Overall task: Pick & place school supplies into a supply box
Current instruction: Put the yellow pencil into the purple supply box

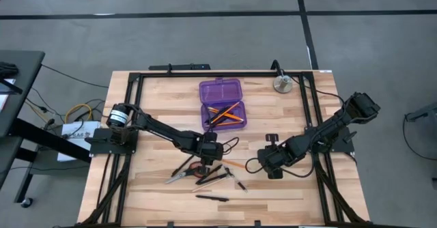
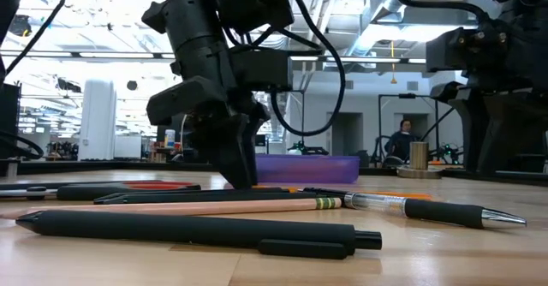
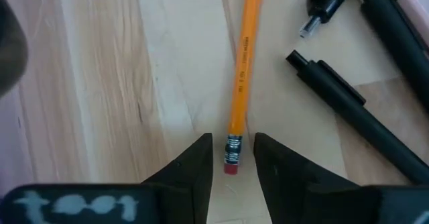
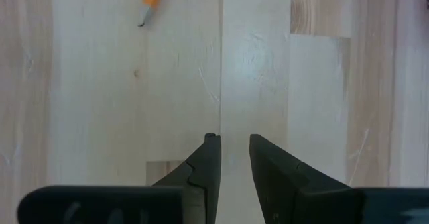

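The purple supply box (image 1: 220, 104) lies open at the far middle of the table, and one half holds orange pencils and black pens (image 1: 225, 113). An orange pencil (image 3: 242, 56) lies flat on the wood. My left gripper (image 3: 233, 150) is open and points steeply down, a finger on either side of the pencil's eraser end (image 3: 232, 162), with small gaps and no touch. In the high view that gripper (image 1: 210, 153) is just beyond the scissors (image 1: 184, 175) and black pens (image 1: 213, 173). My right gripper (image 4: 233, 143) hangs open over bare wood at the right (image 1: 272, 168).
Two black pens (image 3: 362, 110) lie close beside the orange pencil. Another black pen (image 1: 212, 198) lies near the front edge. A pale pencil (image 2: 188, 205) and more pens (image 2: 197, 228) lie in the low view's foreground. A round silver disc (image 1: 283, 84) sits at the far right.
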### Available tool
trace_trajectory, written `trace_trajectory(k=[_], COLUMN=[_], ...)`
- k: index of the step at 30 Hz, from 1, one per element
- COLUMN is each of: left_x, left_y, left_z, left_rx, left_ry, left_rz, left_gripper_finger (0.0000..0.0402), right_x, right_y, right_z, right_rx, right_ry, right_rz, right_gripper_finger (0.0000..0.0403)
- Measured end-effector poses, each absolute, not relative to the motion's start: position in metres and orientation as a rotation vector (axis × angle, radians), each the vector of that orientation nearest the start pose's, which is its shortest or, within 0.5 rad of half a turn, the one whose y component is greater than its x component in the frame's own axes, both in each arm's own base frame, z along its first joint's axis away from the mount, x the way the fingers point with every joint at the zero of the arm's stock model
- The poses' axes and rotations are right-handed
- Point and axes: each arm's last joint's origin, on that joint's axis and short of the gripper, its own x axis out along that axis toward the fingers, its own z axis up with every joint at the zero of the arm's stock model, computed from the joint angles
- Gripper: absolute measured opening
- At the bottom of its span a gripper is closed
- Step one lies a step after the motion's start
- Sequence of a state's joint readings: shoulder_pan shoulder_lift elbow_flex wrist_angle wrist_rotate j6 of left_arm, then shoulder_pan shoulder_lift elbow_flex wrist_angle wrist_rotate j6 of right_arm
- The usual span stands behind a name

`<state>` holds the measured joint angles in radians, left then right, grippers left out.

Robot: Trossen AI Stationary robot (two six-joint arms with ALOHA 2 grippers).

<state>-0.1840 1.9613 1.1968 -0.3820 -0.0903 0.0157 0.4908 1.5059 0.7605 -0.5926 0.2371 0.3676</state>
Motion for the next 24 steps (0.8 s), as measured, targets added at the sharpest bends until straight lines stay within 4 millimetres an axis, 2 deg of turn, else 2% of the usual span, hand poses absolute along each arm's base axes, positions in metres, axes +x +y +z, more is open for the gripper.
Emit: trace_trajectory(k=[4, 11, 17, 24], left_x=[0.374, 0.378, 0.381, 0.38], left_y=[-0.059, -0.046, -0.041, -0.044], left_z=[0.133, 0.133, 0.133, 0.134], left_rx=[0.122, 0.074, 0.083, 0.073], left_ry=[1.139, 1.111, 1.068, 1.074], left_rz=[-0.059, 0.05, 0.167, 0.158], left_gripper_finger=[0.0085, 0.001, 0.0004, 0.0002], right_x=[0.22, 0.22, 0.22, 0.22], right_y=[0.11, 0.11, 0.11, 0.111], right_z=[0.152, 0.152, 0.152, 0.152], right_rx=[-0.159, -0.159, -0.157, -0.152], right_ry=[1.256, 1.256, 1.256, 1.256], right_rz=[-0.017, -0.017, -0.018, -0.017], right_gripper_finger=[0.0076, 0.0076, 0.0076, 0.0076])
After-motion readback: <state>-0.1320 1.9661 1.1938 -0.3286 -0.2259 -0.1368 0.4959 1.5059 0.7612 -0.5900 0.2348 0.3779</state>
